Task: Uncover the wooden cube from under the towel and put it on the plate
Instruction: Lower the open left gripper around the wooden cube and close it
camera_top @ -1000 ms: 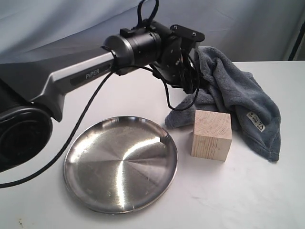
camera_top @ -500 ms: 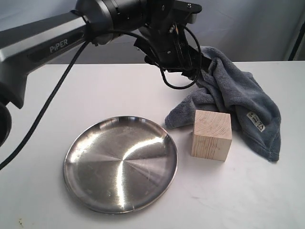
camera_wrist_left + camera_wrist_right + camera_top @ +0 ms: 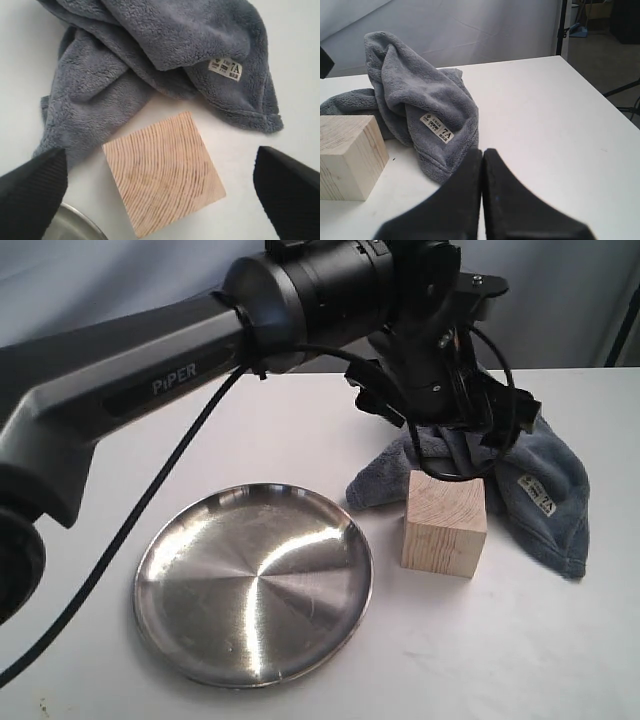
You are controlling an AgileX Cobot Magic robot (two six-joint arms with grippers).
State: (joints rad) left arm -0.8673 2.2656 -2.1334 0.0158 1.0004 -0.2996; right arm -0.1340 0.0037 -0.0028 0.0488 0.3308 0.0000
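Note:
The wooden cube (image 3: pixel 444 522) stands uncovered on the white table, just right of the steel plate (image 3: pixel 255 580). The grey-blue towel (image 3: pixel 545 480) lies bunched behind and to the right of the cube, its white label showing. My left gripper (image 3: pixel 447 425) hangs open above the cube. In the left wrist view the cube (image 3: pixel 162 180) lies between the wide-apart fingers (image 3: pixel 30 192), the gripper (image 3: pixel 160 192) touching nothing, with the towel (image 3: pixel 150 45) beyond and the plate's rim (image 3: pixel 75 225) at the edge. My right gripper (image 3: pixel 482 165) is shut and empty, well above the table, on the near side of the towel (image 3: pixel 415 100) and cube (image 3: pixel 347 155).
The left arm's black body and cables (image 3: pixel 300 300) cross above the table's back. A pale backdrop cloth (image 3: pixel 560 300) hangs behind. The table's right edge (image 3: pixel 590 85) drops to the floor, where a stand's legs (image 3: pixel 625 92) show.
The left arm has swung right and forward, from beside the towel's raised fold to above the cube. Cube and plate have not moved.

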